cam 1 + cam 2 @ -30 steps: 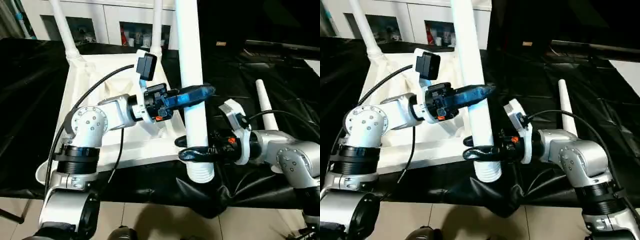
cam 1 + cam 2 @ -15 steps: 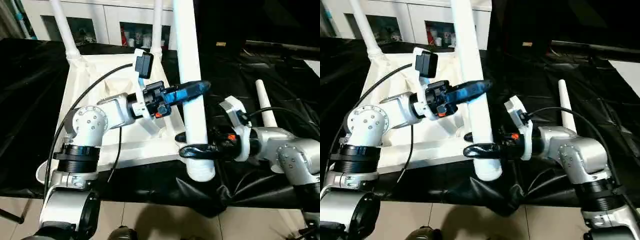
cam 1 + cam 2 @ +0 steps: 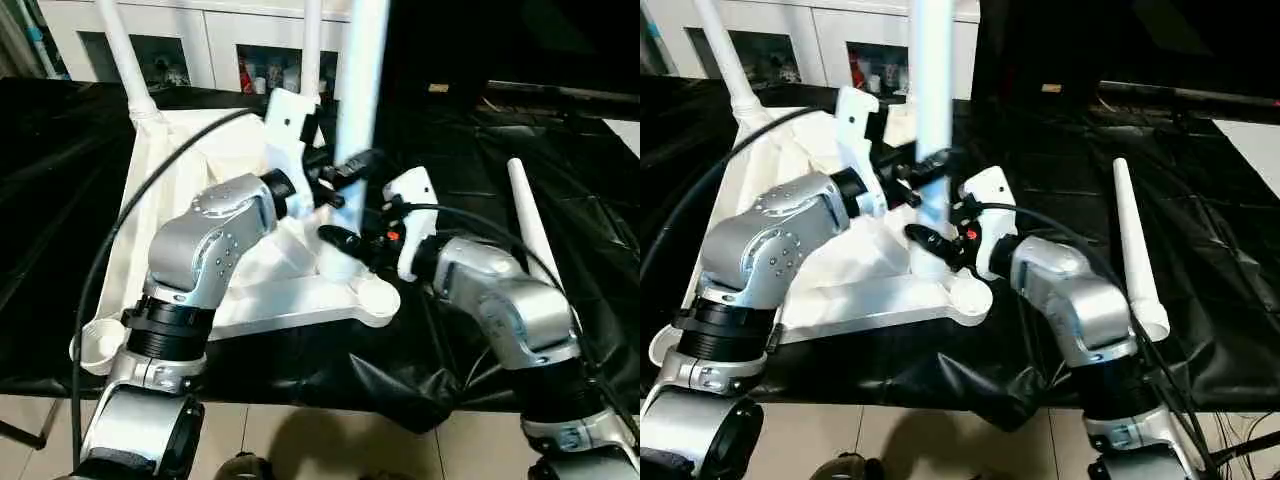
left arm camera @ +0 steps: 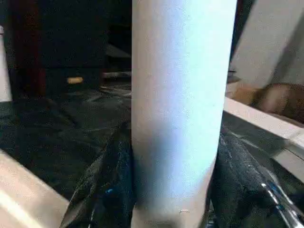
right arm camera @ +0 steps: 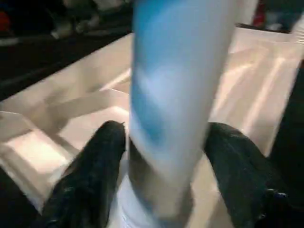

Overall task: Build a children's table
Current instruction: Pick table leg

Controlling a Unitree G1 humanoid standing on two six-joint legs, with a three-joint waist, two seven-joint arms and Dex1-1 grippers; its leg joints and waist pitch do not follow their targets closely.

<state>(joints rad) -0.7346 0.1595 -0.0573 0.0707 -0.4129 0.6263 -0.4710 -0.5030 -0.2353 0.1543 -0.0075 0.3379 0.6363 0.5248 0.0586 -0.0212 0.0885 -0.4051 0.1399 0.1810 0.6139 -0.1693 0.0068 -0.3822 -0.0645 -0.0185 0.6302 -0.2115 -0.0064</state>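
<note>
The upturned white table (image 3: 190, 200) lies on the black-draped tabletop (image 3: 60, 180), two legs already standing in its far corners. The biggest risk is the third leg (image 3: 357, 90) tilting and jamming in the near socket. The left tool (image 3: 345, 172) and right tool (image 3: 345, 243) both clasp it. The last leg (image 3: 1135, 255) lies just right.

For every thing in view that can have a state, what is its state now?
tabletop: underside up on the black sheet.
held leg: upright, base at the tabletop, in both grippers.
left gripper: shut on held leg.
right gripper: shut on held leg, lower down.
two far legs: standing in far corner sockets.
spare leg: lying on the sheet.
near sockets: empty.
</note>
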